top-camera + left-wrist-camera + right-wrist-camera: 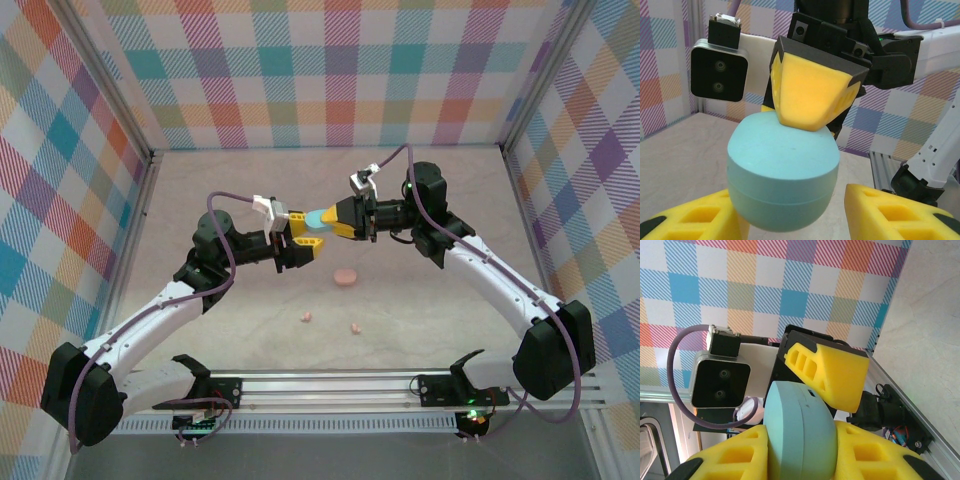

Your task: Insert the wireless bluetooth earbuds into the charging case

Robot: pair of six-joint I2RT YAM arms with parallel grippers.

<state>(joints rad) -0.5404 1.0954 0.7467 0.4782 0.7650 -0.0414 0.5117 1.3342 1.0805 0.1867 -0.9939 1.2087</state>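
Right claw (800,452) is closed on the light blue round plastic charging case (780,165), pads on its two domed faces, holding it in the air.

Left claw (790,215) is part open and straddles the same case. One pad (700,220) touches it and the other pad (890,210) shows a gap, so I don't read that as a grip.

The case seam looks shut. Whether any buds are inside, I cannot tell.

Landmark is the pale pink round disc case (345,276) lying on the table (430,300).
- The blue case hangs above the table on the far side of the pink disc, slightly left.
- Two tiny pale pink rounded plastic earbuds (306,317) lie on the near side of the disc. One is near-left of it, the other (354,327) straight toward the arm bases. They sit apart from each other and nothing touches them.

Handling, my read:
- The buds are very light, hard and smooth, so expect them to roll or squirt out of wide foam pads.
- Come straight down, pinch across the fattest part with the pad tips, and close gently.
- You need the lid open first, so keep one claw on the case body.
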